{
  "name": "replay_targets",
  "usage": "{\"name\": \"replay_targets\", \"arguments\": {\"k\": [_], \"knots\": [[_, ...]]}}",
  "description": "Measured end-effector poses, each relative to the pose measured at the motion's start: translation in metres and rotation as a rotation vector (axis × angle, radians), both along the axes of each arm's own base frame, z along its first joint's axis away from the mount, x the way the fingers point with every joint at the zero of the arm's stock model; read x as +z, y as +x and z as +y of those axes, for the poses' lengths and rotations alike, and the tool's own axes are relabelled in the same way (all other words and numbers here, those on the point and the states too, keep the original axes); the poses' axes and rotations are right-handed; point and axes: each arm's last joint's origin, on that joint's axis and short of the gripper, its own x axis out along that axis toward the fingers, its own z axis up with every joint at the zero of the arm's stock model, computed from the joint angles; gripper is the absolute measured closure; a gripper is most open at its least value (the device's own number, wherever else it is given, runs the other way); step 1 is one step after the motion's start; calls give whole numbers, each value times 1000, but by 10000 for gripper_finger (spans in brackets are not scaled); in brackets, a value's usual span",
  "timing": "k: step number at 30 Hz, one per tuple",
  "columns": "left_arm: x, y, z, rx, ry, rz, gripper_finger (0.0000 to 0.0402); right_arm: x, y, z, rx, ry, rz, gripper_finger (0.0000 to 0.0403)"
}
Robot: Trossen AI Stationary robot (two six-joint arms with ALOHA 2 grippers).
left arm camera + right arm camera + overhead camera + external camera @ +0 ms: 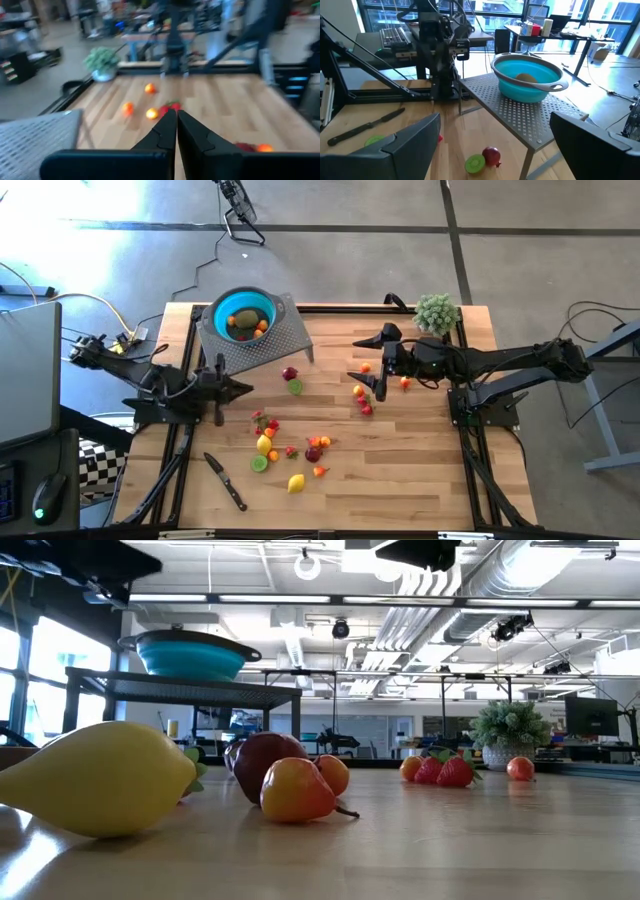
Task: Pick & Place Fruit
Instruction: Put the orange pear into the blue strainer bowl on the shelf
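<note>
Several small fruits lie loose on the wooden table (420, 470): a maroon one (290, 373) beside a lime half (295, 387), orange ones (358, 391), red strawberries (365, 406), a lemon (296, 483). A few more sit in the teal bowl (240, 315), which stands on a perforated metal stand (275, 338) at the far left. My left gripper (246, 388) is shut and level, just short of the stand's near side, holding nothing. My right gripper (366, 360) is open above the table's middle, pointing toward the bowl (527, 77), with the maroon fruit (491, 155) on the table ahead of it.
A black-handled knife (225, 480) lies near the front left. A fuzzy green plant ball (436, 312) stands at the far right corner. In the low view the lemon (100, 778) and an orange-yellow fruit (297, 790) lie nearest. The front right is bare wood.
</note>
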Motion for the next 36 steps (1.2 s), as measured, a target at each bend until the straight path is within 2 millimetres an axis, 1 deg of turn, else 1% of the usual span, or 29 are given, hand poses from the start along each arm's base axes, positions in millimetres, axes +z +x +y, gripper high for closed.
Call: {"name": "replay_targets", "arguments": {"k": [4,8,10,15,18,21,24,31,34,36], "knots": [[-1,-9,0,-115,3,-48,391,0,0,0,0,0,1,34],[-3,-14,0,-192,-6,-69,391,-2,2,0,-1,29,3,34],[-4,-15,0,-196,-4,-65,391,-5,5,0,-5,49,14,34],[-15,-15,1,-173,37,38,391,-19,17,0,-8,64,63,34],[-23,-16,2,-175,51,119,391,-31,26,1,-18,117,100,34],[-28,-17,1,-190,29,175,391,-37,29,1,-30,179,123,34],[-27,-17,1,-188,0,167,391,-39,30,3,-11,220,126,34],[-24,-16,1,-190,-11,128,391,-39,30,7,84,244,137,34],[-23,-16,1,-190,-12,126,391,-39,30,7,81,244,136,34],[-23,-16,1,-189,-12,126,391,-39,30,6,40,248,133,34]]}}
